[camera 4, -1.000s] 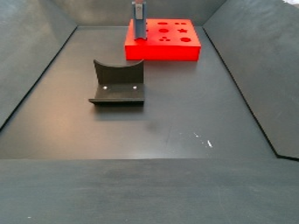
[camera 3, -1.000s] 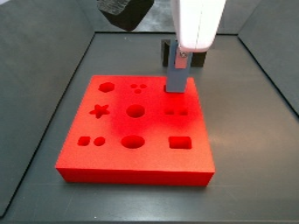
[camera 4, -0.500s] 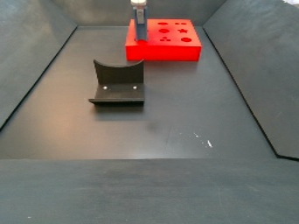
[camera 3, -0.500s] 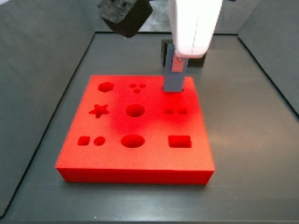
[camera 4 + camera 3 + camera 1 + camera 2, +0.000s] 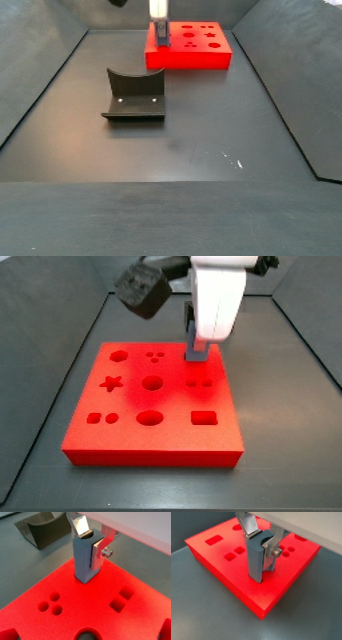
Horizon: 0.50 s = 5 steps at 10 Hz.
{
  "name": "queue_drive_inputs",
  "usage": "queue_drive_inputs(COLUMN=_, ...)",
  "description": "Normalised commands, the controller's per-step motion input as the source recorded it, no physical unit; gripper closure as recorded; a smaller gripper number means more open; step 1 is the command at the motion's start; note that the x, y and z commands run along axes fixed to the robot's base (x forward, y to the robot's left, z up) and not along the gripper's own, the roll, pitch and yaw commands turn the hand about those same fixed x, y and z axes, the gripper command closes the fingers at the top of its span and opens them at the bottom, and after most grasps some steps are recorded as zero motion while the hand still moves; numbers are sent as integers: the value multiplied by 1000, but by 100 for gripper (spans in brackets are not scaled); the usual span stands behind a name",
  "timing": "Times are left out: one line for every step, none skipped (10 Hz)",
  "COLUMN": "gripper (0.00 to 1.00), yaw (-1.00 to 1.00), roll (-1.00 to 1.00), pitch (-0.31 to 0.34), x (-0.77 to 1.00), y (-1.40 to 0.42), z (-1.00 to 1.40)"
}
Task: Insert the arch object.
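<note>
Here the gripper (image 5: 89, 549) hangs over the flat red board (image 5: 127, 627), and its silver fingers (image 5: 80, 524) are clamped on the arch object (image 5: 85, 559), a slim grey block seen edge-on in both wrist views. The block's long axis runs straight up and down, in line with the fingers, and its lower end (image 5: 256, 576) is down inside a cutout, below the board's top face. In a side view the gripper (image 5: 198, 346) and the block's tip (image 5: 197, 356) sit toward the board's far edge, at about one o'clock from the round hole (image 5: 155, 383) in the board's middle, with a pair of small holes (image 5: 202, 384) just nearer the camera than the tip. The coming move, as I judge it, turns on that vertical line: the block is directly below the gripper, so only a straight descent is needed. The fixture (image 5: 134, 97) stands on the dark floor (image 5: 201, 140), well apart from the board (image 5: 187, 55).
</note>
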Motion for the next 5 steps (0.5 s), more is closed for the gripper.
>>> queue_drive_inputs(gripper=100, yaw=-131, roll=31, pitch=0, x=43, y=0, z=-477)
queue_drive_inputs(gripper=100, yaw=-120, roll=24, pitch=0, x=29, y=0, z=-449)
queue_drive_inputs(gripper=100, yaw=-111, roll=29, pitch=0, x=51, y=0, z=-414)
queue_drive_inputs(gripper=100, yaw=-77, roll=26, pitch=0, x=34, y=0, z=-100)
queue_drive_inputs(gripper=100, yaw=0, roll=0, pitch=0, x=0, y=0, z=0)
